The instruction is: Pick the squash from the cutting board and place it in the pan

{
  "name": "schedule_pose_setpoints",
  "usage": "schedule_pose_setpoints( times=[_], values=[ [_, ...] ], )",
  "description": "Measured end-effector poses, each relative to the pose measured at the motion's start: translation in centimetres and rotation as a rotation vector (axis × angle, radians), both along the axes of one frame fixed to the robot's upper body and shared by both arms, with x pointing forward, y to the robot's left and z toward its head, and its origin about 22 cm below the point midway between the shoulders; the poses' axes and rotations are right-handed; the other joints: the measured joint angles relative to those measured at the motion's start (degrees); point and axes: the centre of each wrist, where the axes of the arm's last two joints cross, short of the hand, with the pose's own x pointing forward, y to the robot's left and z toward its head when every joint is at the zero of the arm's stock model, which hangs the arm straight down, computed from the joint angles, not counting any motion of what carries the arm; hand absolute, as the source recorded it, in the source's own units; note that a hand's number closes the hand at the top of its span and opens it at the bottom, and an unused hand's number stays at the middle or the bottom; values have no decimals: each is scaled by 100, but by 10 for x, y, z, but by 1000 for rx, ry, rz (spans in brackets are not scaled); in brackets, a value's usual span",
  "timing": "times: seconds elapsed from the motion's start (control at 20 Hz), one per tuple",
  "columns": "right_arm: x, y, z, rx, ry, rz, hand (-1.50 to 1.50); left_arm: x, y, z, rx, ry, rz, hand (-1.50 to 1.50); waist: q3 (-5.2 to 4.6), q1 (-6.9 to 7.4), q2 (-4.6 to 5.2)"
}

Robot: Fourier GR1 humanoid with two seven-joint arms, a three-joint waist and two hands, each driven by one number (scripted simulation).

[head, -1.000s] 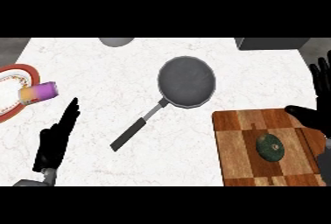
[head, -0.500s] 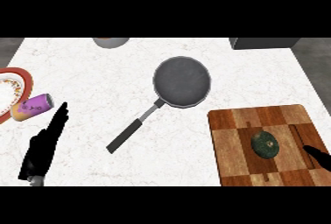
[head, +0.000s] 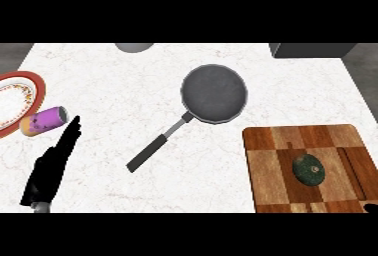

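The squash, dark green and round, lies on the wooden cutting board at the lower right of the head view. The grey pan sits in the middle of the counter, its dark handle pointing down and left. My left hand rests at the lower left with straight fingers pointing up, far from the squash. Of my right hand only a small black tip shows at the bottom right corner, just below the board's corner and apart from the squash.
A red-rimmed plate lies at the left edge, with a purple and orange item beside it, just above my left hand. A grey round object and a dark box stand along the back edge.
My right hand has drawn back from beside the cutting board down to the bottom right corner, leaving only a tip in view. The squash and pan have not moved on the counter.
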Motion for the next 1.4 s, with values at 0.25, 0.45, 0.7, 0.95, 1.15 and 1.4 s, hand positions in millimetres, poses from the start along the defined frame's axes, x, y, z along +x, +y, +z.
schedule_pose_setpoints(
  times=[0.25, 0.45, 0.7, 0.95, 1.15, 1.4],
  values=[
    [17, 21, 32, 32, 107, 120, -150, -2, -6, -2, -6, -3, -7, 0, 7, 74, 9],
    [39, 32, 50, 38, 195, 145, -150, -5, -7, -3, -7, -5, -18, 0, 8, 120, 15],
    [69, 44, 64, 74, 262, 185, -150, -3, -8, -1, -8, -5, -21, 0, 11, 153, 23],
    [92, 55, 59, 71, 346, 238, -150, 4, -7, 1, -9, -7, -26, 0, 11, 177, 29],
    [101, 61, 52, 65, 451, 283, -150, 9, -7, 5, -4, -6, -29, 0, 11, 180, 28],
    [117, 65, 46, 72, 527, 311, -150, 4, -11, 7, -7, -8, -36, 0, 12, 182, 23]
  ],
)
